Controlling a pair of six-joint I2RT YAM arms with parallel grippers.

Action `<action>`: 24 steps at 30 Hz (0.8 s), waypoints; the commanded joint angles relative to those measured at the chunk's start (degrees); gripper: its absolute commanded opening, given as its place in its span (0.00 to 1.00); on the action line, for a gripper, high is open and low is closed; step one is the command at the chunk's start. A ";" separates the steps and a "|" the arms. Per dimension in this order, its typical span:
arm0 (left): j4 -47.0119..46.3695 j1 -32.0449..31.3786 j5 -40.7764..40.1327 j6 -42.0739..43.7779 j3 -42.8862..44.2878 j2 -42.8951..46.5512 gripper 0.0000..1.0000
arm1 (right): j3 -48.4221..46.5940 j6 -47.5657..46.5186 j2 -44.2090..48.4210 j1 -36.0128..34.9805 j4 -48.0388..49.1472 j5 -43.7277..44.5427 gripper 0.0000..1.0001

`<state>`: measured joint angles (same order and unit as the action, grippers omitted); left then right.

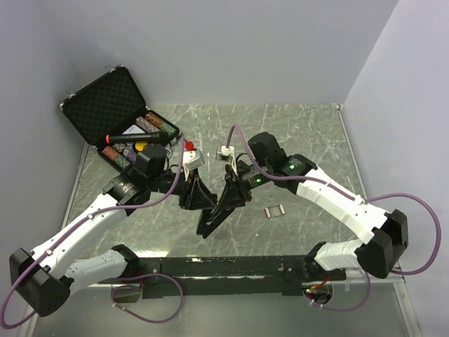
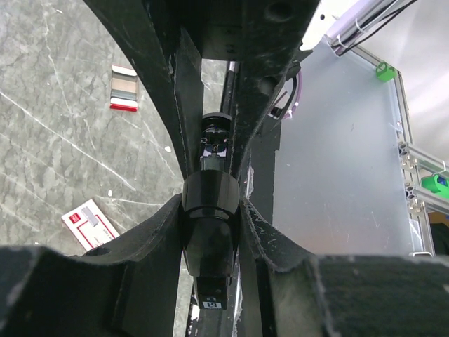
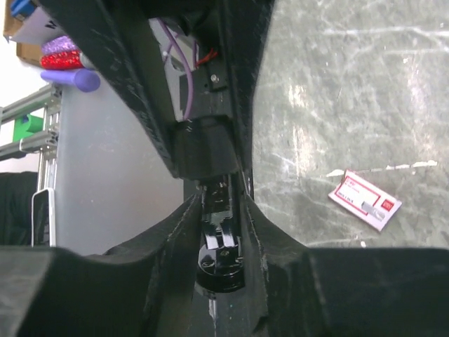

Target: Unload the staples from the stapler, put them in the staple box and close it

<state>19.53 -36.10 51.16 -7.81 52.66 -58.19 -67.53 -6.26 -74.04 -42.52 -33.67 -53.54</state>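
Observation:
The black stapler [image 1: 210, 214] is held up over the middle of the table between both arms, its parts spread in a V. My left gripper [image 1: 189, 193] is shut on its left part; in the left wrist view the fingers [image 2: 158, 232] press both sides of the stapler's black rounded body [image 2: 209, 232]. My right gripper [image 1: 235, 191] clamps the right part; in the right wrist view the pads [image 3: 186, 232] sit tight against the stapler's glossy hinge end [image 3: 221, 260]. No staples inside the stapler can be made out.
A small red-and-white staple box [image 1: 274, 210] [image 3: 365, 200] [image 2: 89, 226] lies on the marble table right of the stapler. A grey strip with red and white edges [image 2: 124, 88] lies farther off. An open black case [image 1: 112, 105] with rolls of poker chips stands at the back left.

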 commanded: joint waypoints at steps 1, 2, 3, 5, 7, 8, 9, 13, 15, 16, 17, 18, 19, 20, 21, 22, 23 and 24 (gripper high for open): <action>-4.41 -0.12 1.05 -0.36 3.76 1.50 0.01 | 1.17 -1.21 2.76 -0.63 0.71 0.36 0.34; -4.50 -0.20 0.79 -0.53 3.85 1.68 0.01 | 1.78 -1.12 3.28 -0.63 0.97 0.63 0.33; -4.85 -0.20 0.35 -0.71 3.94 1.94 0.01 | 2.31 -0.77 3.38 -0.63 1.41 0.89 0.33; -5.38 -0.20 -0.44 -0.97 3.94 2.29 0.01 | 3.19 -0.33 3.99 -0.72 2.03 1.42 0.30; -6.52 -0.20 -1.58 -1.59 3.76 2.47 0.01 | 3.63 0.37 4.25 -0.72 2.82 2.03 0.27; -7.30 -0.20 -2.89 -2.03 3.67 2.82 0.01 | 3.89 0.63 4.17 -0.72 3.17 2.38 0.25; -8.18 -0.20 -3.95 -2.73 3.33 3.26 0.01 | 4.07 1.07 4.17 -0.72 3.69 2.82 0.24; -13.45 -0.20 -8.61 -6.59 1.31 5.80 0.01 | 5.56 3.09 3.64 -0.72 6.86 4.23 0.19; -16.18 -0.12 -11.33 -8.44 0.25 7.39 0.00 | 6.44 3.97 3.03 -0.72 8.26 4.23 0.17; -17.32 -0.20 -12.99 -9.40 -0.36 8.35 0.01 | 6.88 4.50 2.76 -0.72 8.97 4.14 0.16; -18.20 -0.20 -14.40 -9.93 -0.80 9.23 0.01 | 7.32 4.94 2.67 -0.72 9.84 4.06 0.16; -19.08 -0.20 -15.46 -10.64 -1.16 10.11 0.01 | 7.76 5.47 2.41 -0.72 10.72 3.88 0.16; -20.74 -0.20 -16.34 -11.25 -1.51 10.81 0.01 | 8.11 5.91 2.32 -0.72 11.34 3.79 0.18; -21.54 -0.20 -16.87 -11.78 -1.77 11.34 0.01 | 8.46 6.17 2.23 -0.72 12.22 3.53 0.20; -21.90 -0.20 -17.31 -12.22 -1.95 11.78 0.01 | 8.73 6.17 1.97 -0.63 12.75 3.27 0.21; -22.16 -0.20 -17.84 -12.49 -2.04 12.05 0.01 | 8.82 6.17 1.80 -0.72 13.10 3.18 0.22; -22.60 -0.20 -18.19 -12.84 -2.13 12.40 0.01 | 8.99 7.74 1.62 -0.72 13.37 3.18 0.24; -23.13 -0.12 -18.37 -13.28 -2.39 12.75 0.01 | 9.17 7.84 1.44 -0.72 13.63 3.18 0.27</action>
<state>13.96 -36.58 38.65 -15.18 47.97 -48.51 -60.60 -0.47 -70.98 -42.61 -20.51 -52.56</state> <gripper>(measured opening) 0.373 0.296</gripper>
